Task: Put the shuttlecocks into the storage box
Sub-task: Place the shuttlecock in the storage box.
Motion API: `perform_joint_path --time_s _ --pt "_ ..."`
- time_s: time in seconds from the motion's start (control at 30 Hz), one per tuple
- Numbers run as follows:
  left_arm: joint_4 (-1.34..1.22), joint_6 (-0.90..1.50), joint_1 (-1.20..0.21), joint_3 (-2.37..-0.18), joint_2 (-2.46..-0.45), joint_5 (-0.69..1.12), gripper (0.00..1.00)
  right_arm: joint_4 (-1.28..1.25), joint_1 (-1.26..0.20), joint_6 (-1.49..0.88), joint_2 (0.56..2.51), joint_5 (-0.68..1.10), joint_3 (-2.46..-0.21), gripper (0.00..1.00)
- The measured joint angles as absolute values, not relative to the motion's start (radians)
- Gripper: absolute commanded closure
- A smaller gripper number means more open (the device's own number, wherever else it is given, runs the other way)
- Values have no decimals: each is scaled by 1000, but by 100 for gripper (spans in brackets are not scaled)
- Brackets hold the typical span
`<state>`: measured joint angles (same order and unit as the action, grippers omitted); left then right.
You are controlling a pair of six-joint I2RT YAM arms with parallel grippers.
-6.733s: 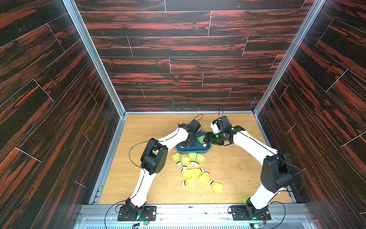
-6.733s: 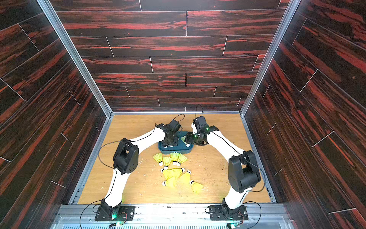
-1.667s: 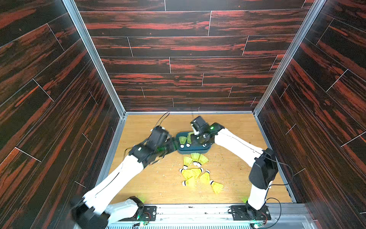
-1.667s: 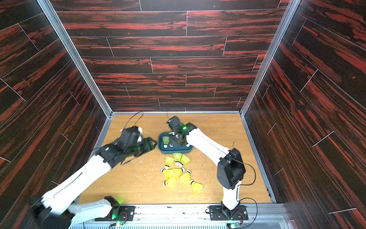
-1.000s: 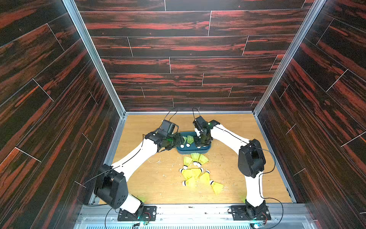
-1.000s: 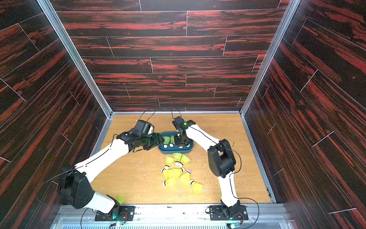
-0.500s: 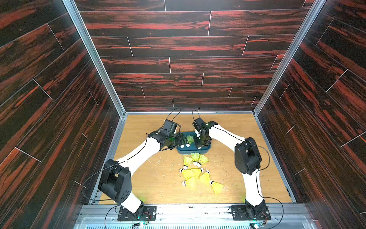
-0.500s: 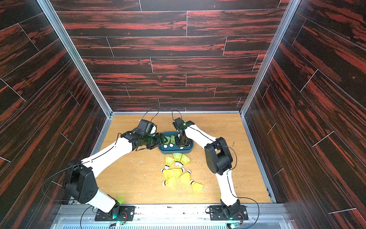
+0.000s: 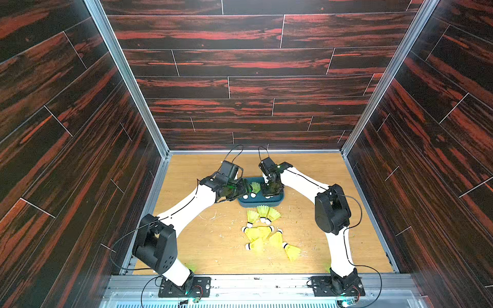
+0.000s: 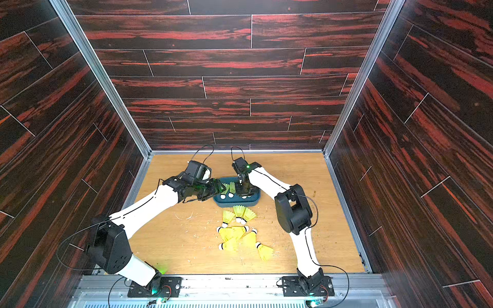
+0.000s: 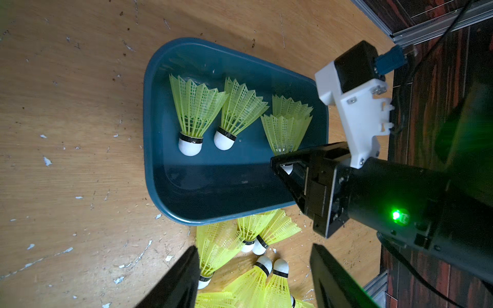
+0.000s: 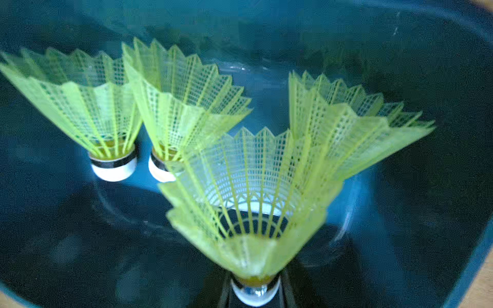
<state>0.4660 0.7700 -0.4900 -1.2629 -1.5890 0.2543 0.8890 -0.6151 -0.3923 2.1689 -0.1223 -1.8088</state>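
Right claw pressed onto a shuttlecock inside the box

Both arms are bent inward toward the box, the right one pitched down into it, the left one held raised at its side with the left claw spread and empty. Three more shuttlecocks are seen lying in the box; a pile is left on the table just beside it. Each is judged very light, its mesh skirt springy and easily crushed or snagged on a neighbour, so the firm rounded cork is where hold is best taken; the held one is pinched there, skirt flaring toward the wrist camera's side.
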Motion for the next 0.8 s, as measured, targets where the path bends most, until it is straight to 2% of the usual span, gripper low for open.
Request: perform_joint_path --time_s 0.23,0.57,0.8 --pt "465 770 -490 -1263 -1589 255 31 889 -615 -410 2193 -123 -1808 72" --pt "463 770 -490 -1262 -1589 255 31 874 -616 -434 2193 -120 -1806 54" --pt "462 770 -490 -1262 -1589 255 31 874 -616 -434 2193 -122 -1805 52"
